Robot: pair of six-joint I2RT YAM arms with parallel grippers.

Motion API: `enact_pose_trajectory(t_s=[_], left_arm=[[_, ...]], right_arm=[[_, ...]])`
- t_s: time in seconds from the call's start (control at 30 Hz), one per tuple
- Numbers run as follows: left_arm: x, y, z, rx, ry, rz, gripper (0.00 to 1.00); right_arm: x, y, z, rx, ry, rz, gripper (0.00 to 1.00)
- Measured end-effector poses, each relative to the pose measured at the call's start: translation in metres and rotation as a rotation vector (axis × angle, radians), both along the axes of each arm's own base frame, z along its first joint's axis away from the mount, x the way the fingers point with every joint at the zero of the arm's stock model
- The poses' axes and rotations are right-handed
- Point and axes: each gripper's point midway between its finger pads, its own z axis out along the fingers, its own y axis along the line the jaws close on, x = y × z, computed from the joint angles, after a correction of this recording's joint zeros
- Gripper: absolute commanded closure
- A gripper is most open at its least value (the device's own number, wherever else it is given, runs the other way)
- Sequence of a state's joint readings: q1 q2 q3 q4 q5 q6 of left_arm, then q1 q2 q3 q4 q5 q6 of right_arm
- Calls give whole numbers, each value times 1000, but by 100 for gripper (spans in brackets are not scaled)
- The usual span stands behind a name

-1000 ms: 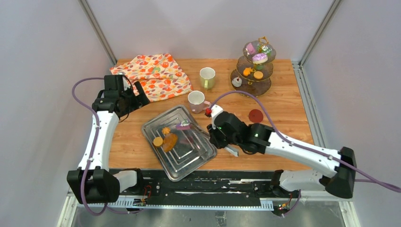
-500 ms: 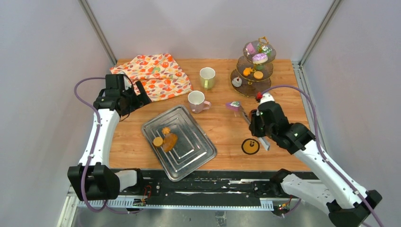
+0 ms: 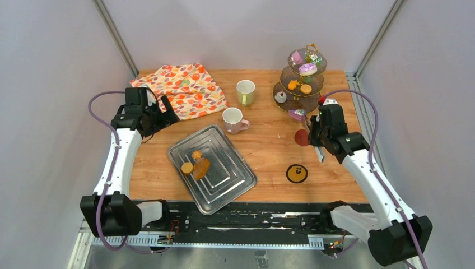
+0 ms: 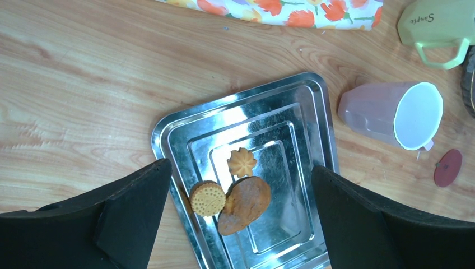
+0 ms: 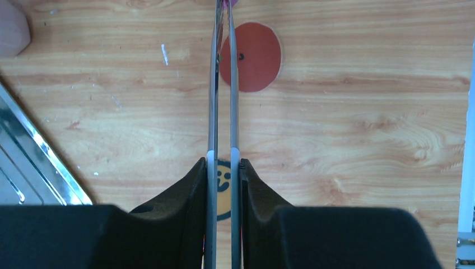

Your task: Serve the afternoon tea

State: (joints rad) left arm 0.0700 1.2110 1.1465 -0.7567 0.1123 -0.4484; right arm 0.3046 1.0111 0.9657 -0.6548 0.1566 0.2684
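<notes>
Wooden table (image 3: 263, 151), right hand (image 5: 223, 166) clenched on metal tongs (image 5: 213, 84), purple cake (image 3: 296, 114) seemingly at their tips, beside tiered stand (image 3: 309, 102).

Bright, even light; sharp; glare on tray (image 4: 235, 116).

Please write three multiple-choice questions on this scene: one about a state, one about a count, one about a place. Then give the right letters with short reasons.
1. The right pincer is: A) open and empty B) shut on the tongs C) out of view
2. How many mugs are on the table? A) one B) two C) four
3. Where is the brown pastry? A) on the tray B) on the bare table C) in the tongs
Answers: 1 B, its fingers clamp the tongs; 2 B, a pink mug and a green mug; 3 A, it lies on the tray.
</notes>
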Motion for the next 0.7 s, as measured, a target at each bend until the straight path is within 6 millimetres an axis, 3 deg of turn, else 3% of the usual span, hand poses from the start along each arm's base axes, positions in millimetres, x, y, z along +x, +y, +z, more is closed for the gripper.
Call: enact_pose_trajectory(t_s=[0.27, 0.5, 0.63, 0.7], left_arm=[[0, 0, -2, 0, 5, 1, 0], [1, 1, -2, 5, 6, 4, 0], [1, 1, -2, 6, 6, 5, 0], [1, 1, -2, 6, 7, 5, 0]], right_arm=[[43, -9, -13, 25, -16, -57, 99], [76, -8, -40, 44, 8, -67, 99], [91, -3, -48, 60, -3, -49, 76], [94, 0, -50, 67, -4, -38, 71]])
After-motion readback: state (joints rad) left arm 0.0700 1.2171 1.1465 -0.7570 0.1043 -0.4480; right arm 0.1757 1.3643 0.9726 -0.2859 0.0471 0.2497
